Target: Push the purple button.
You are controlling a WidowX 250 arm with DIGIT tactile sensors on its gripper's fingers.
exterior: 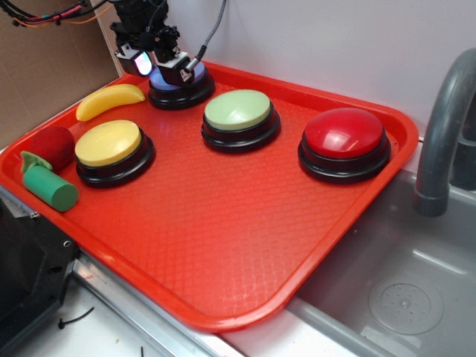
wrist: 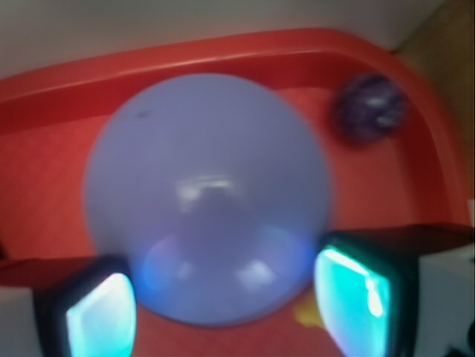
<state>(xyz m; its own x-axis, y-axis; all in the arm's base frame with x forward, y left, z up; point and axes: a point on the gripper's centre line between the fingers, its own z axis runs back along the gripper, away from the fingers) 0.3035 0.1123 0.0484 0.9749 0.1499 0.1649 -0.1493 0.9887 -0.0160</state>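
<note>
The purple button (exterior: 186, 80) has a periwinkle dome on a black base and stands at the tray's back left corner. In the wrist view, blurred and very near, the purple button (wrist: 208, 193) fills the middle. My gripper (exterior: 158, 65) hangs right over its left side, open. In the wrist view my gripper (wrist: 227, 305) shows two glowing cyan pads (wrist: 100, 316), one on each side of the dome's near edge. Nothing is held. I cannot tell whether the fingers touch the cap.
On the red tray (exterior: 223, 245) stand a pale green button (exterior: 239, 111), a yellow button (exterior: 108, 143) and a red button (exterior: 344, 134). A banana (exterior: 110, 101), a red ball (exterior: 50, 145) and a green cylinder (exterior: 48, 187) lie at the left. A dark purple ball (wrist: 370, 108) sits in the corner. The sink (exterior: 416, 297) and faucet (exterior: 446, 126) are at the right.
</note>
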